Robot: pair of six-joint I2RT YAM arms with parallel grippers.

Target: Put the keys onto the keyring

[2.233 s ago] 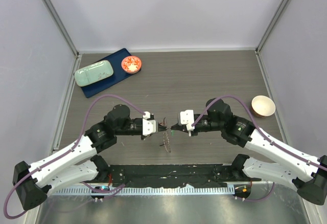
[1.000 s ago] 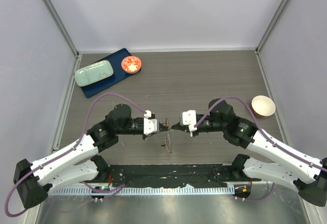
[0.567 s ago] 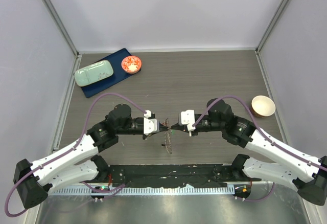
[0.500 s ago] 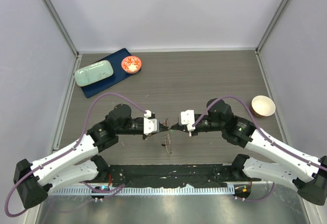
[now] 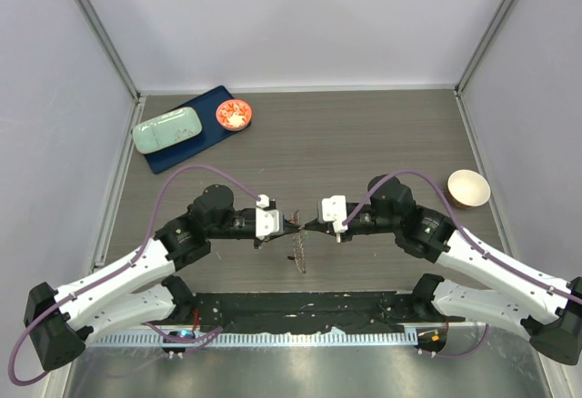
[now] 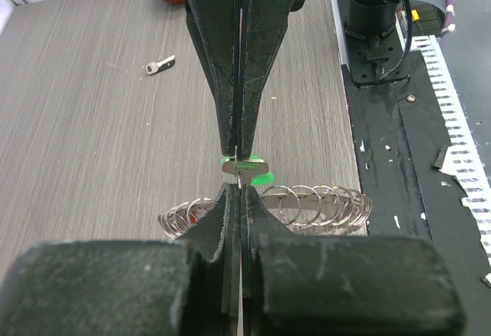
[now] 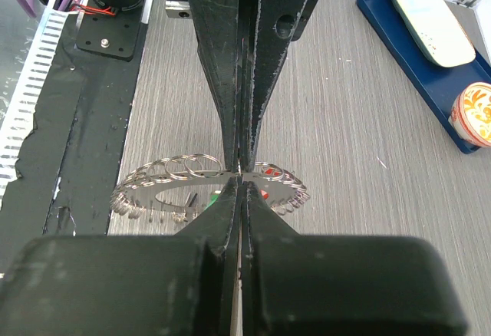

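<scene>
Now: left jaws pinch keyring (image 7: pixel 165 189) rim; right jaws pinch green-tagged key (image 6: pixel 249 170), tip-to-tip against ring.

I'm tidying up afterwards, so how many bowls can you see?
2. A red bowl on the blue tray, far left; a beige bowl on the table at the right side. Others might be hidden.

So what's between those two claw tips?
A green-tagged key, held in the right gripper by the keyring that the left gripper holds; the left wrist view shows it.
</scene>
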